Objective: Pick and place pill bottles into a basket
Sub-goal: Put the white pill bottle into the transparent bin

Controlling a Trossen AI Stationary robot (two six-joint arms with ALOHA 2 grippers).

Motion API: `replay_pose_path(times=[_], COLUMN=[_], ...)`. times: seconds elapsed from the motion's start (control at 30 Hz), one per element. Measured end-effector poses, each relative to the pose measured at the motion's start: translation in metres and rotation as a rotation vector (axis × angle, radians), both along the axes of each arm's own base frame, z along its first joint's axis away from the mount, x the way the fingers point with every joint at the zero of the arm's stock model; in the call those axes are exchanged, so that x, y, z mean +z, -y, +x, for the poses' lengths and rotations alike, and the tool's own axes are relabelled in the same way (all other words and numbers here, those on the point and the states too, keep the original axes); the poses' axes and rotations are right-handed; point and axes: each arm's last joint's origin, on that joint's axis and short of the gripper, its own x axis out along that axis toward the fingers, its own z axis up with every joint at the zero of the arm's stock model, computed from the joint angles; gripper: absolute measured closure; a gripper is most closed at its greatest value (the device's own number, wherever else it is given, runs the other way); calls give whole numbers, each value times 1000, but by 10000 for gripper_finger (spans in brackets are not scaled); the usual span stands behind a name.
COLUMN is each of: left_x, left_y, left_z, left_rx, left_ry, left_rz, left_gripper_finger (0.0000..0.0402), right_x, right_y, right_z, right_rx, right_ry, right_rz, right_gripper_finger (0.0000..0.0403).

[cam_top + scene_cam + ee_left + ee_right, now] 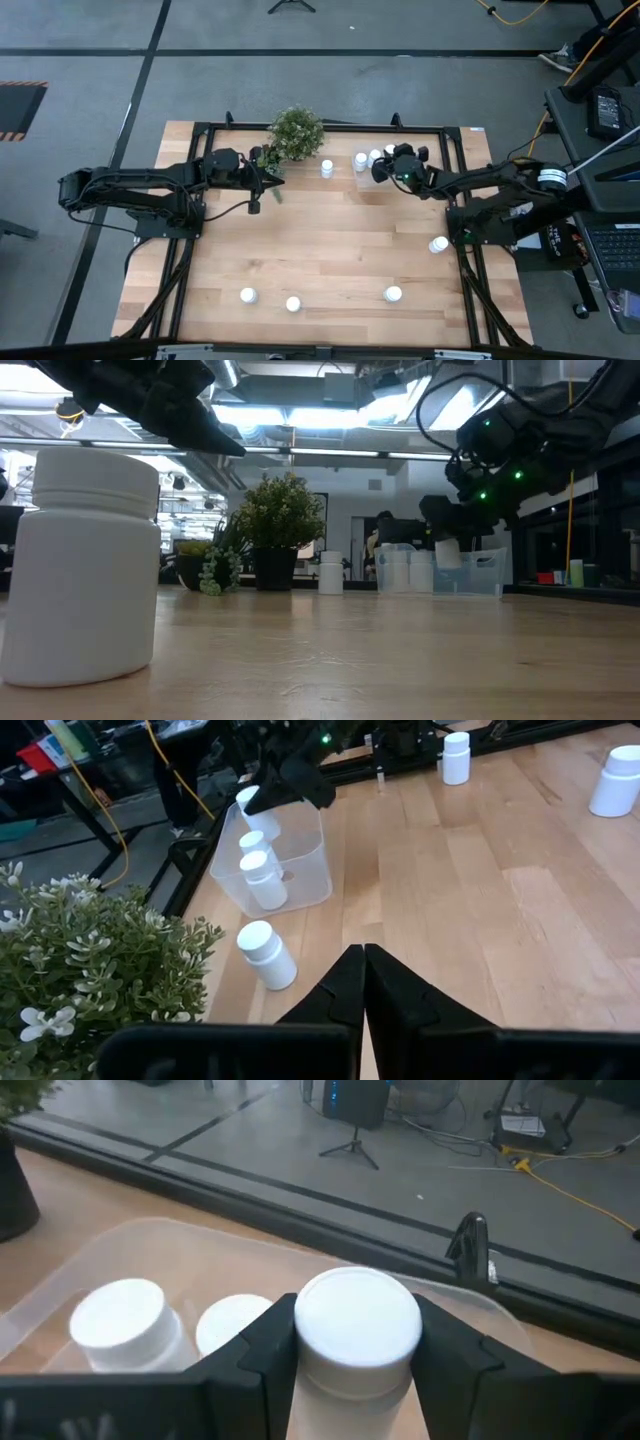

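We see the wooden table [330, 250] filling the middle of the high view. The potted plant [297, 133] stands at its top edge, centre-left. Just left of it is the left gripper [268, 178], fingers pressed together on nothing.

The right gripper [385, 168] sits right of centre at the top edge — clamped on a pill bottle [358, 1330] held above the basket [305, 870], a clear tub with two bottles [125, 1320] standing inside.

Loose bottles: one [327, 168] between plant and basket, one [439, 244] by the right edge, three along the bottom — left [248, 295], middle [293, 303], right [393, 294].
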Motion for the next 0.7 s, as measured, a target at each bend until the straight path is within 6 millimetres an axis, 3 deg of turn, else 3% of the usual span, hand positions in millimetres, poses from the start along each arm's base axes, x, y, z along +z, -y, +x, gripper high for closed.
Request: replay_pose_path(times=[0.7], left_x=[0], left_y=[0], left_z=[0], left_rx=[-1], left_ry=[-4], left_rz=[-1], left_gripper_finger=[394], right_x=[-24], right_y=[5], right_z=[12], right_rx=[-10], right_ry=[7], right_rz=[-2], right_gripper_finger=[253])
